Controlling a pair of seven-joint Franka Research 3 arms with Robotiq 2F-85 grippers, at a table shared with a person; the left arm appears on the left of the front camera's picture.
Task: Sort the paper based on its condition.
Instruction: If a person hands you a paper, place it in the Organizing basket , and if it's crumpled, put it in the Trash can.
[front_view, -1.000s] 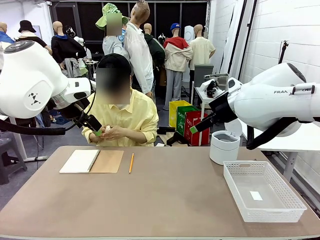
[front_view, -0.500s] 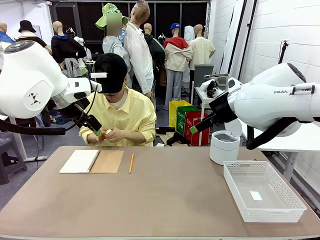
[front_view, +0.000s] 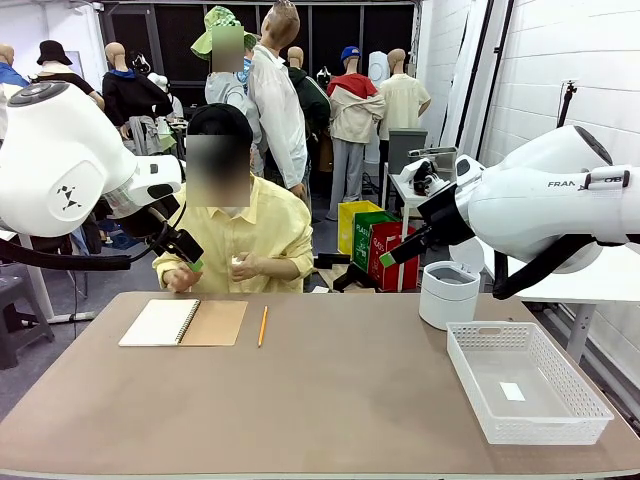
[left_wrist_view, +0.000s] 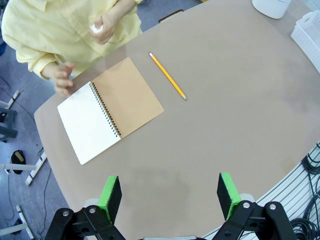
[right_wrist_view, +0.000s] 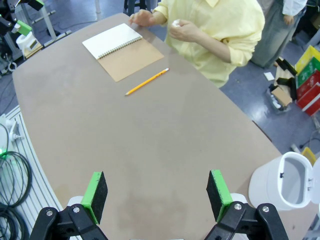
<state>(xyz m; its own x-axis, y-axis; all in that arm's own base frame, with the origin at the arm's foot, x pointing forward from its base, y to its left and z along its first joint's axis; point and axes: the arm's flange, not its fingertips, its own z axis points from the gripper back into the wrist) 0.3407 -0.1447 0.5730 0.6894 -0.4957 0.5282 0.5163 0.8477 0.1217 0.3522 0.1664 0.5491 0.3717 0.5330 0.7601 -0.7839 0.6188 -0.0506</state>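
- The left gripper (left_wrist_view: 169, 194) hangs high above the table (front_view: 330, 400). Its green pads are spread wide, with nothing between them.
- The right gripper (right_wrist_view: 157, 194) also hangs above the table, jaws wide apart and empty.
- The paper (right_wrist_view: 176, 23) is a small crumpled white wad in the person's hand (right_wrist_view: 186, 31). The hand is raised at the table's far edge, in front of a yellow shirt (right_wrist_view: 220, 30).
- The person's other hand (right_wrist_view: 142, 18) sits at the far edge of an open notebook (left_wrist_view: 112, 112), which lies white page up beside its brown cover.
- A yellow pencil (left_wrist_view: 167, 76) lies just beside the notebook.
- A white basket (front_view: 467, 380) and a white bin (front_view: 447, 295) with its lid up stand on the robot's right side of the table.
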